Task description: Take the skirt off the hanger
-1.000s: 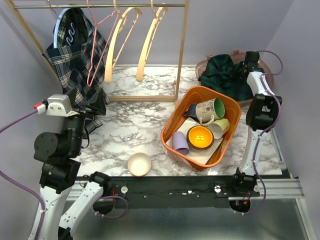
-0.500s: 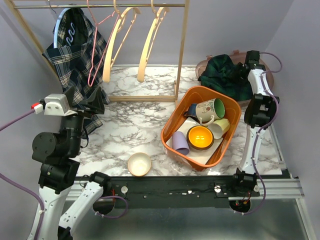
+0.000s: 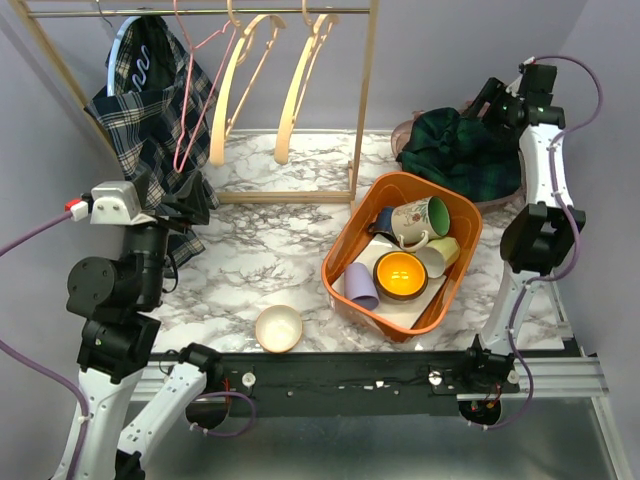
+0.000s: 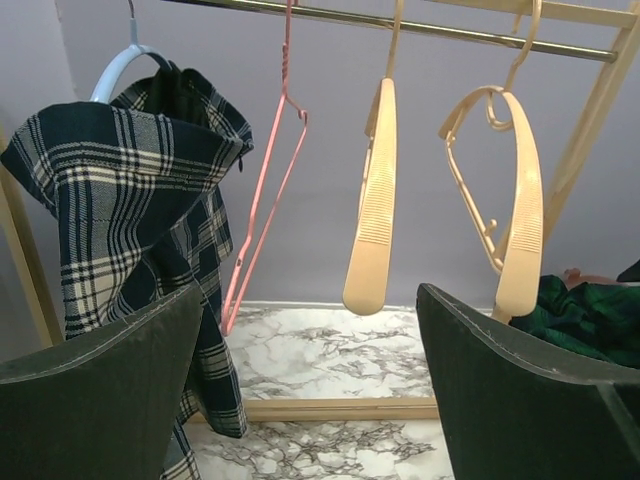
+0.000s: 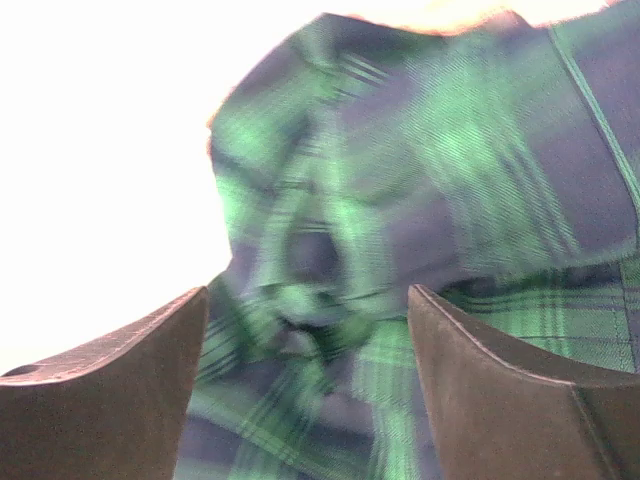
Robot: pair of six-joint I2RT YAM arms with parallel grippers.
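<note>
A dark green plaid skirt (image 3: 455, 150) lies crumpled at the back right of the table, free of any hanger. My right gripper (image 3: 492, 100) hovers just above it, open, with nothing between its fingers; the right wrist view shows the blurred skirt (image 5: 420, 200) below the right gripper (image 5: 308, 300). A pink wire hanger (image 3: 195, 95) hangs bare on the rail. My left gripper (image 3: 190, 205) is open and empty at the left, facing the rack. In its view the left gripper (image 4: 310, 300) frames the pink wire hanger (image 4: 270, 190) and a wooden hanger, with the skirt (image 4: 590, 320) outside its fingers at the far right.
A navy-and-white plaid garment (image 3: 145, 120) hangs on a pale blue hanger beside my left gripper. Two empty wooden hangers (image 3: 235, 90) hang on the rail. The rack's wooden post (image 3: 363, 100) stands mid-table. An orange bin (image 3: 345, 245) holds mugs and a bowl. A white bowl (image 3: 279, 328) sits near the front.
My right gripper has opened, letting go of the green skirt, and has risen up and to the right away from it. The left arm has barely moved.
</note>
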